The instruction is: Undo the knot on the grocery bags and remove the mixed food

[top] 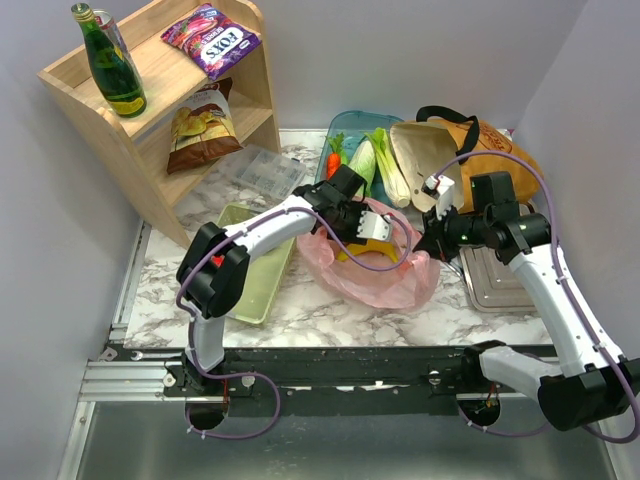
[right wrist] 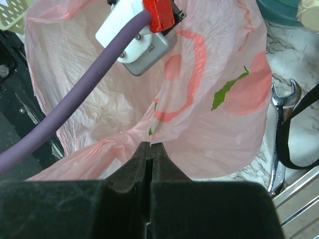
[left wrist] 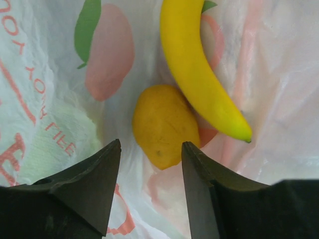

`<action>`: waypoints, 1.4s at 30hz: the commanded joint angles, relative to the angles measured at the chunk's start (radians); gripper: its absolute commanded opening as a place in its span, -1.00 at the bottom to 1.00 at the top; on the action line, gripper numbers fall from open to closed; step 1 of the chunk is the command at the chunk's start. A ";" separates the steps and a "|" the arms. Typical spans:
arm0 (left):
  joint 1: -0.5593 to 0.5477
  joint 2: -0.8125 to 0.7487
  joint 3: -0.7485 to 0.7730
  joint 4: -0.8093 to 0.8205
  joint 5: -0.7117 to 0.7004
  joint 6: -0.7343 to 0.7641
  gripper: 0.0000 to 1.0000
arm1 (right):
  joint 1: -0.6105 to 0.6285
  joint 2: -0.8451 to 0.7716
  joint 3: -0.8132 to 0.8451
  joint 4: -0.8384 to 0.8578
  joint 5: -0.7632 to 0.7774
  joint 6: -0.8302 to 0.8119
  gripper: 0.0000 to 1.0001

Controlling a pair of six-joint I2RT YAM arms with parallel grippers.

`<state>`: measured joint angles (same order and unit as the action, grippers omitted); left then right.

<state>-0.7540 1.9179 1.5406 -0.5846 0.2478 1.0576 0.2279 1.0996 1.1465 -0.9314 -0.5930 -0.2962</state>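
Pink plastic bag lies open, and the left pincer reaches inside it with its jaws apart, gripping nothing. Just ahead of its tips, between them, sits a small orange fruit, perhaps brushing the right one. A banana lies beyond that, to the right. The right pincer is clamped together on a fold of the bag's rim. A mustard tote lies beyond it.

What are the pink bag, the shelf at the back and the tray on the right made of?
The pink bag: thin translucent plastic film; it crinkles and light passes through. The shelf: pale, unpainted-looking wood with visible grain. The tray: probably metal, grey with a dull sheen.
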 commanded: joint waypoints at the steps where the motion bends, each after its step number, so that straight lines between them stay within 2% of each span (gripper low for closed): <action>1: -0.004 0.026 0.034 -0.034 -0.019 0.043 0.10 | 0.005 0.014 0.034 -0.027 0.016 -0.014 -0.99; 5: 0.001 0.059 0.032 -0.033 -0.016 0.043 0.14 | 0.005 0.023 0.044 -0.028 0.018 -0.013 -0.99; 13: 0.009 0.133 0.060 -0.027 -0.056 0.055 0.54 | 0.005 0.044 0.060 -0.031 0.023 -0.008 -0.99; 18: 0.015 0.168 0.054 -0.050 -0.096 0.071 0.61 | 0.005 0.052 0.067 -0.032 0.031 -0.008 -0.99; 21: 0.012 0.153 0.024 -0.069 -0.069 0.094 0.50 | 0.004 0.055 0.067 -0.028 0.035 -0.008 -0.99; 25: -0.004 0.108 0.003 -0.158 0.017 0.087 0.27 | 0.004 0.060 0.068 -0.025 0.038 -0.011 -0.99; 29: -0.032 0.002 -0.078 -0.173 0.082 0.057 -0.03 | 0.004 0.057 0.068 -0.022 0.042 -0.015 -0.99; 31: -0.036 -0.056 -0.087 -0.187 0.135 0.016 -0.11 | 0.005 0.053 0.064 -0.022 0.045 -0.016 -0.99; 36: -0.036 -0.200 -0.056 -0.203 0.322 -0.124 -0.13 | 0.005 0.043 0.044 -0.007 0.033 -0.013 -0.99; 42: -0.039 -0.296 -0.011 -0.109 0.555 -0.411 -0.13 | 0.005 0.037 0.030 0.005 0.017 -0.004 -0.99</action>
<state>-0.7929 1.6897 1.4837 -0.7609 0.5503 0.8822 0.2279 1.1545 1.1881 -0.9417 -0.5690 -0.2970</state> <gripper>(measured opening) 0.654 0.025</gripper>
